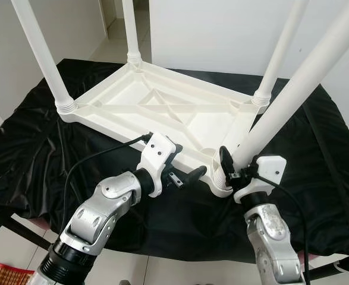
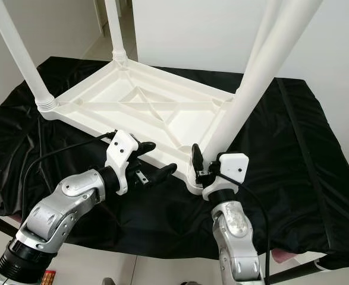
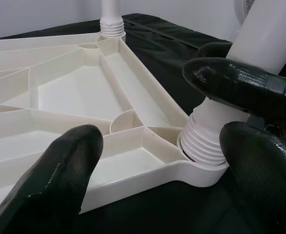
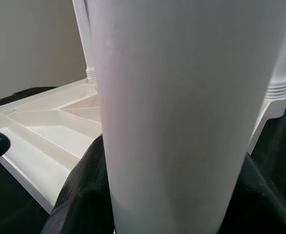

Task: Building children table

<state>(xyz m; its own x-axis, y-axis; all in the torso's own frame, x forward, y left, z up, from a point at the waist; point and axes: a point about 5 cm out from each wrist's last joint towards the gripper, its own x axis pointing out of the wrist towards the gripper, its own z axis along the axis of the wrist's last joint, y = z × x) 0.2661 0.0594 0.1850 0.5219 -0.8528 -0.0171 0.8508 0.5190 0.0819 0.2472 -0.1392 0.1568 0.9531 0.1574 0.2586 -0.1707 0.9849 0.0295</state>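
Note:
A white plastic table top (image 1: 132,98) lies upside down on a black cloth. Three white legs stand in its corners: far left (image 1: 131,29), near left (image 1: 43,53) and far right (image 1: 281,53). The fourth leg (image 1: 299,83) leans to the right, with its ribbed foot (image 3: 201,141) in the near corner socket. My right gripper (image 1: 236,165) is shut on this leg just above the socket. My left gripper (image 2: 155,159) is open beside that corner, its fingers (image 3: 60,170) spread on either side of the table top's near rim.
The black cloth (image 1: 31,148) covers a low stand and hangs over its edges. A white wall (image 1: 222,29) is behind, with a doorway at the far left. Pale floor tiles and a red mat (image 1: 2,274) lie at the lower left.

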